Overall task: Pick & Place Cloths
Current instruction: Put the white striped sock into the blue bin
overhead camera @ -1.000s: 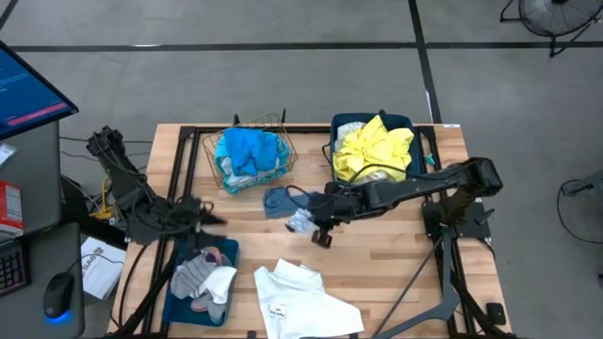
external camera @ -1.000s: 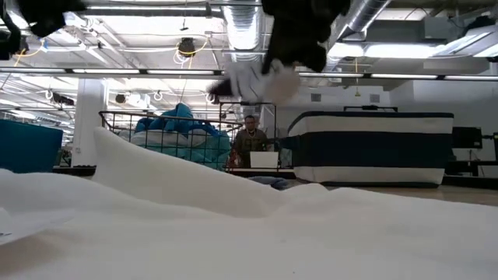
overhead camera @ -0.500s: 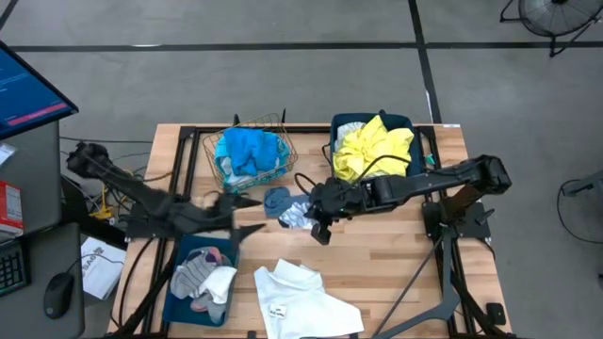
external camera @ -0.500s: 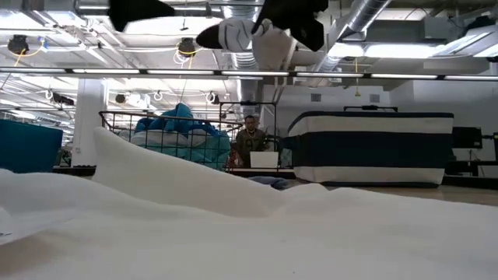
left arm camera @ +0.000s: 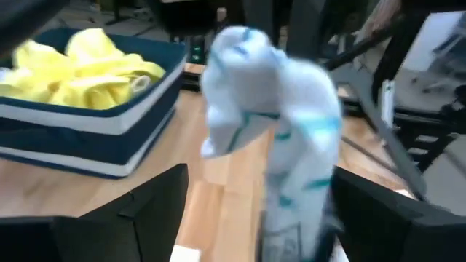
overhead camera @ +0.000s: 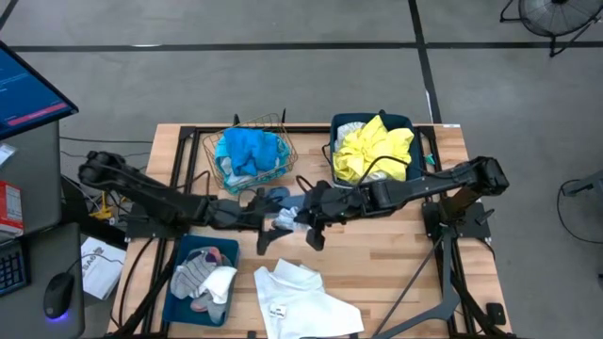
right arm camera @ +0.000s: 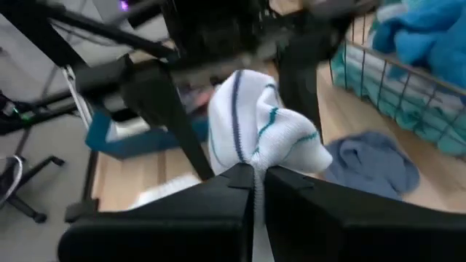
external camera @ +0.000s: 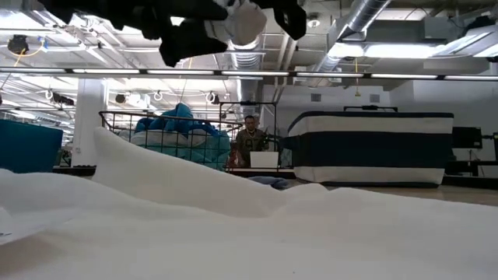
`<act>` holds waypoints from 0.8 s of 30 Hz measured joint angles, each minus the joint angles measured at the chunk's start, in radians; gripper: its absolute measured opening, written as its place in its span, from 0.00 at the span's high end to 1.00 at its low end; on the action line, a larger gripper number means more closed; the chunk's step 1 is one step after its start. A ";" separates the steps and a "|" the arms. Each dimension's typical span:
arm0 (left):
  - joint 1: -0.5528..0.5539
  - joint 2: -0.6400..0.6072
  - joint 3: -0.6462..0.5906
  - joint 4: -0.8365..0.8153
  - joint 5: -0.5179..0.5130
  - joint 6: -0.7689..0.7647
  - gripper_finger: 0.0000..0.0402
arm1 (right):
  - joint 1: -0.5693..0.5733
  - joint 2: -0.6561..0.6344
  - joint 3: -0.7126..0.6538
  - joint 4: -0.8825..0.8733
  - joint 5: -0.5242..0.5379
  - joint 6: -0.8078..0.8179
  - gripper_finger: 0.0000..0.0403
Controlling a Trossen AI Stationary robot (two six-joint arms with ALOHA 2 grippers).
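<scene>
So we've got the light wooden slatted table (overhead camera: 377, 254) as our reference point. Near its front edge lies a big white collared shirt (overhead camera: 301, 299), and at the back right corner sits the navy-and-white striped fabric bin (overhead camera: 350, 125) stuffed with a crumpled yellow cloth (overhead camera: 375, 149). Back left of centre is the copper wire basket (overhead camera: 249, 155) full of teal-blue cloths (overhead camera: 247, 151). Front left, another dark blue bin (overhead camera: 181, 281) holds small grey and coral socks (overhead camera: 203, 273).

Over the middle of the table, the right gripper (overhead camera: 303, 215) is pinched tight on a small white sock with teal stripes (right arm camera: 256, 132), holding it up off the wood. The left gripper (overhead camera: 268, 226) is right up against that sock, fingers (left arm camera: 156, 207) spread wide on either side of it. A little crumpled blue-grey cloth (overhead camera: 278, 198) lies on the table just behind the two grippers, in front of the basket.
</scene>
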 joint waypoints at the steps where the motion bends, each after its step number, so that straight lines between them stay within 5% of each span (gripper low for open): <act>1: 0.007 0.007 0.000 0.013 0.016 -0.011 0.28 | 0.000 0.000 0.000 0.006 0.000 -0.001 0.99; 6: 0.021 0.000 0.005 0.022 0.026 -0.052 0.30 | 0.005 0.000 0.000 0.010 0.000 -0.003 0.99; 9: 0.021 -0.021 0.005 0.023 0.026 -0.052 0.39 | 0.015 0.000 0.000 0.009 0.000 -0.021 0.99; 16: 0.015 -0.047 0.005 0.011 0.046 -0.057 0.93 | 0.012 0.000 0.000 0.010 0.001 -0.053 0.96; 21: 0.008 -0.088 0.005 -0.025 0.051 -0.134 0.99 | 0.008 -0.003 0.001 -0.009 -0.008 -0.108 0.85; 24: -0.018 -0.184 0.005 -0.221 0.151 -0.247 1.00 | 0.013 -0.016 0.025 -0.158 -0.052 -0.156 0.76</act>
